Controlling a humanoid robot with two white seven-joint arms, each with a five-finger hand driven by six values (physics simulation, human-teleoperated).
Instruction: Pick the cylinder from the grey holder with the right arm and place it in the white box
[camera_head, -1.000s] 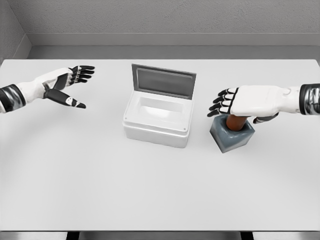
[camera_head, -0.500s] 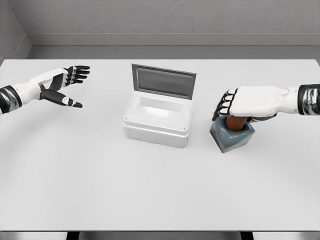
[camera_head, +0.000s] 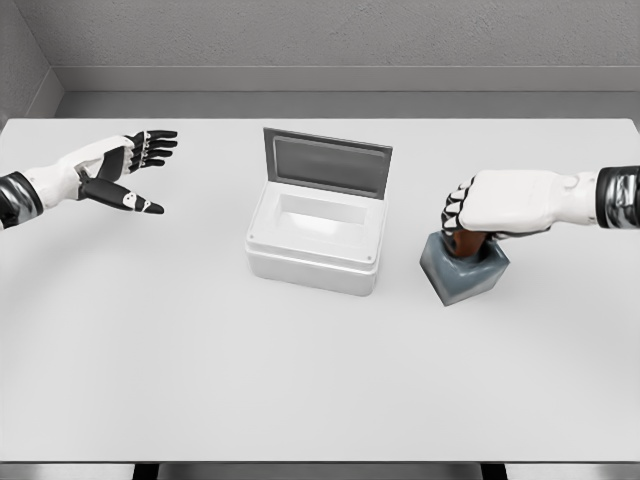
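In the head view, one reddish-brown cylinder (camera_head: 468, 243) is seen standing upright in one dark grey block-shaped holder (camera_head: 464, 270), with only a short stretch of its side visible between the holder's top and the hand above it. The cylinder's upper part is enclosed by the white right hand (camera_head: 500, 205), whose dark-jointed fingers (camera_head: 456, 212) are curled down around it in a grasp; the base of the cylinder is seated inside the holder. The right arm is brought in from the picture's right edge at the same height.

To the left of the holder, near but apart from it, one white rectangular box (camera_head: 316, 242) is set on the white table (camera_head: 320, 380). Its single grey lid (camera_head: 326, 162) is raised upright at the far edge, and the interior is exposed.

Well to the left of the box, the left hand (camera_head: 118, 172) is held above the table, with its fingers spread and relaxed and nothing grasped. Two hands, one box, one holder and one cylinder are counted in all.
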